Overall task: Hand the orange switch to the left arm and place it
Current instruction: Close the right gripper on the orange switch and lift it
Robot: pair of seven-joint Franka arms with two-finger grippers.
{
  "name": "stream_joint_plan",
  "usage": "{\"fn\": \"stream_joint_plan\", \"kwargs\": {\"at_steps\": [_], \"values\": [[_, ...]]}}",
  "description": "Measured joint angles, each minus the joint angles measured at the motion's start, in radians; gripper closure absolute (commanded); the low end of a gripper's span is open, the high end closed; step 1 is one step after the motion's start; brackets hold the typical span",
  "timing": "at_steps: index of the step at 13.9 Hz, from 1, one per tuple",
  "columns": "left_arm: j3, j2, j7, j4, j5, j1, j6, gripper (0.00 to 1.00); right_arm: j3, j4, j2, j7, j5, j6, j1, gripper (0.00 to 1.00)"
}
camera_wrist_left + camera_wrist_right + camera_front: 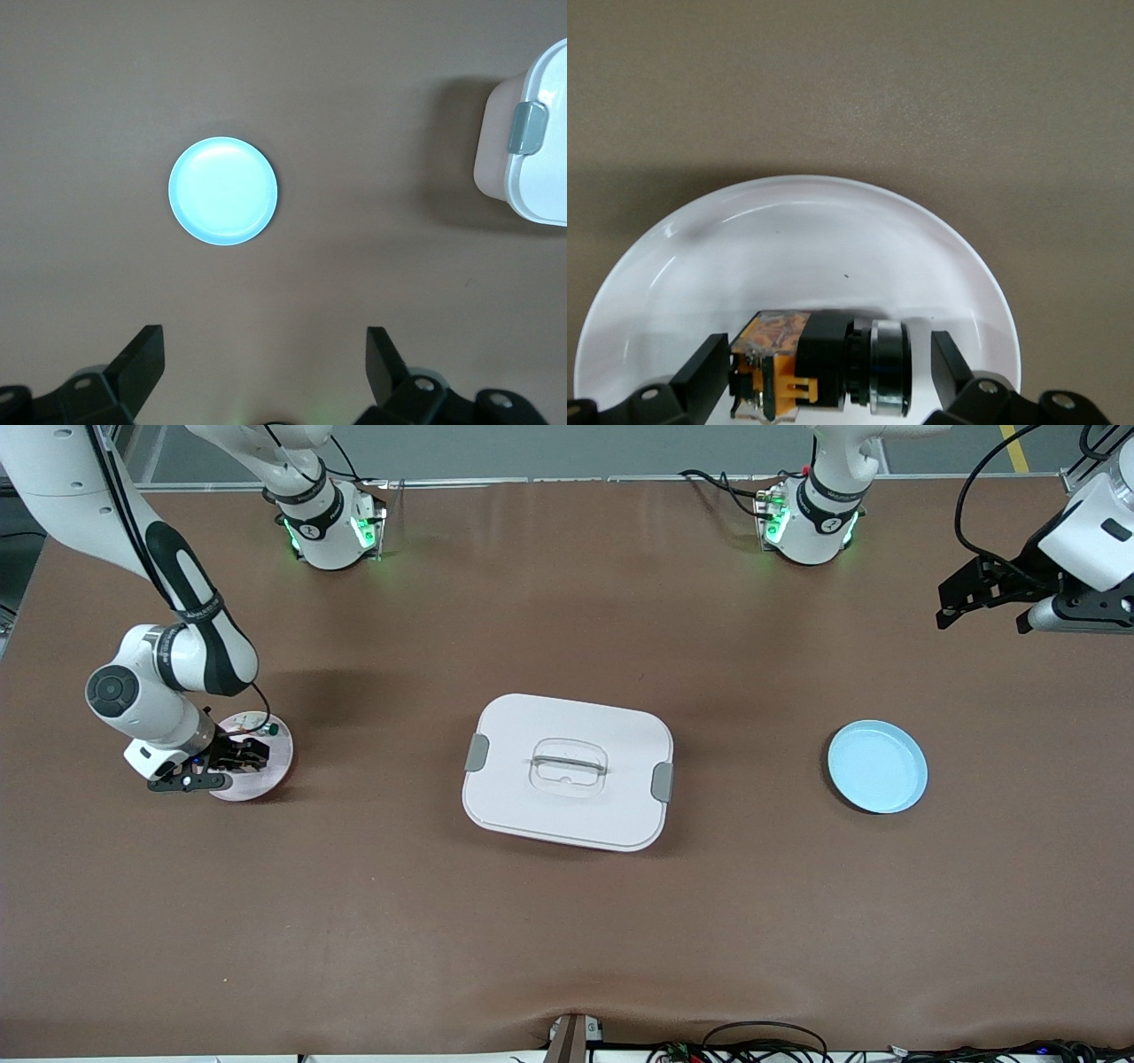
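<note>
The right gripper (232,760), black and two-fingered, sits low over a pale pink round plate (276,772) at the left of the front view, near the right arm's end of the table. Its fingers (700,376) stand wide apart on either side of the orange switch (819,361), a small black-bodied part with an orange end and a silver ring, lying on its side in the plate; in the right wrist view the fingers look close to the switch's ends but seem not to press it, though the narrow gaps are hard to judge. A small silver part with a green cap (273,729) lies at the plate's upper edge in the front view.

The left gripper (974,598) hangs in the air at the upper right of the front view, over bare brown table (567,921), fully spread and holding nothing. The left arm waits there. The left wrist view shows a light blue round plate (223,190) on the tabletop.

The large white rounded-rectangular plastic box (568,771), with grey side latches and a clear recessed lid handle, stands in the middle of the front view, between the two plates and well apart from both.
</note>
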Motion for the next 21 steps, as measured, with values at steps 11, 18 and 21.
{"fn": "stream_joint_plan", "kwargs": {"at_steps": [11,18,21], "values": [[0.0,0.0,0.0,0.0,0.0,0.0,0.0,0.0,0.0,0.001,0.0,-0.007,0.0,-0.001,0.0,0.76],[0.0,0.0,0.0,0.0,0.0,0.0,0.0,0.0,-0.002,0.03,0.0,-0.002,0.014,-0.068,-0.01,1.0],[0.0,0.001,0.0,0.0,0.0,0.001,0.0,0.0,-0.003,0.092,-0.001,-0.002,0.085,-0.191,-0.013,1.0]]}}
